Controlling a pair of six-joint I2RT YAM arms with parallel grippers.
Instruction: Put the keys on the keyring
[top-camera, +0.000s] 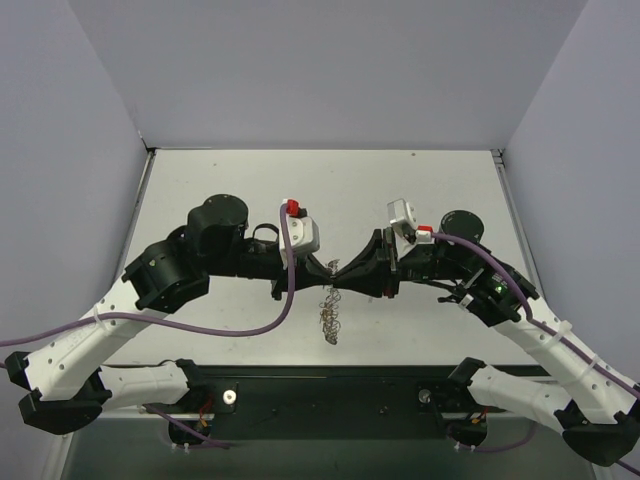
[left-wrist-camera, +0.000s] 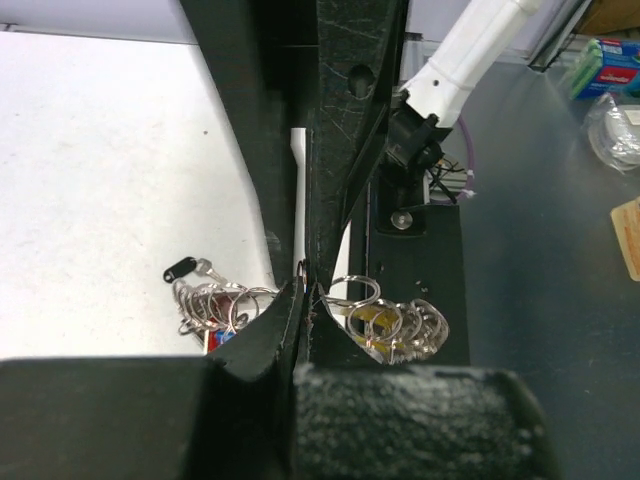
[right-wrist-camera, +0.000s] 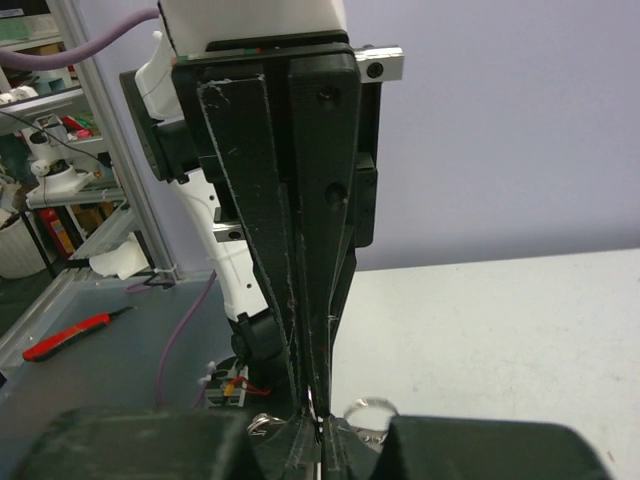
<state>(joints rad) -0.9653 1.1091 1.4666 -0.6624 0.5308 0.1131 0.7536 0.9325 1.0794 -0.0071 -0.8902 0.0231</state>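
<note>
My left gripper (top-camera: 327, 272) and right gripper (top-camera: 346, 276) meet tip to tip above the table's near middle. Both are shut on a thin silvery loop of the keyring (right-wrist-camera: 309, 404), seen edge-on between the jaws. The rest of the keyring hangs below as a bunch of silvery coils (top-camera: 330, 318). In the left wrist view the coils (left-wrist-camera: 400, 322) spread to both sides of my shut left gripper (left-wrist-camera: 306, 290). They carry a yellow-headed key (left-wrist-camera: 378, 322), red and blue heads (left-wrist-camera: 218, 340) and a black tag (left-wrist-camera: 180, 268). In the right wrist view the right gripper (right-wrist-camera: 318, 425) faces the left fingers (right-wrist-camera: 300, 200).
The white table (top-camera: 420, 190) has grey walls on three sides. A black strip (top-camera: 330, 392) with both arm bases runs along the near edge. A purple cable (top-camera: 240, 325) loops from the left arm, high over the table.
</note>
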